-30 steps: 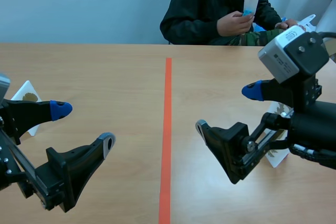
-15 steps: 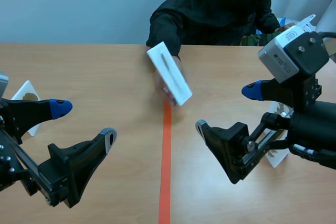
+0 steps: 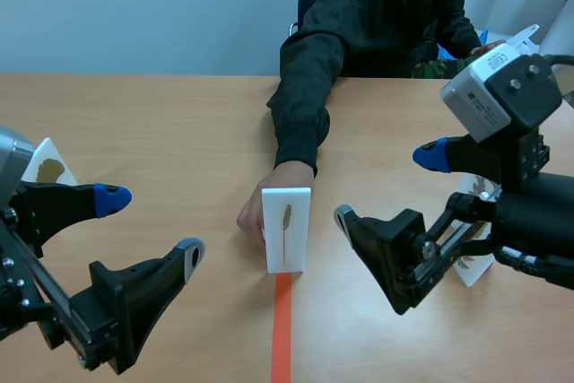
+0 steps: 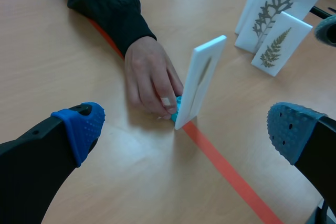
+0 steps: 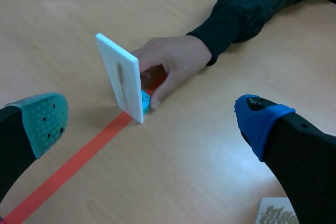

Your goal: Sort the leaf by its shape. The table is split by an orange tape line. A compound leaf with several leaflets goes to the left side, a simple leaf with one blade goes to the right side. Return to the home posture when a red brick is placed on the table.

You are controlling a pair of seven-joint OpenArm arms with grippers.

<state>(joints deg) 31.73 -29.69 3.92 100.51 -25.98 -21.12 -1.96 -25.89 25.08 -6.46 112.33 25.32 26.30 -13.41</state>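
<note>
Scene view: a person's hand [image 3: 258, 205] steadies a white upright card bearing one narrow leaf [image 3: 287, 229] on the orange tape line [image 3: 282, 334], presumably presenting it. The left gripper [image 3: 151, 226] and right gripper [image 3: 387, 186] flank the line, fingers spread wide, empty. Left wrist view adds white fern-printed cards [image 4: 273, 45] beyond the line. Right wrist view adds the card's blue base block [image 5: 145, 101].

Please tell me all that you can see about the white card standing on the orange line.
The white card is a flat, stiff-looking rectangle, standing upright on its short edge on the orange tape line. One narrow brownish leaf shows on its front. A small blue base holds its bottom. A person's hand holds it from behind.
</note>
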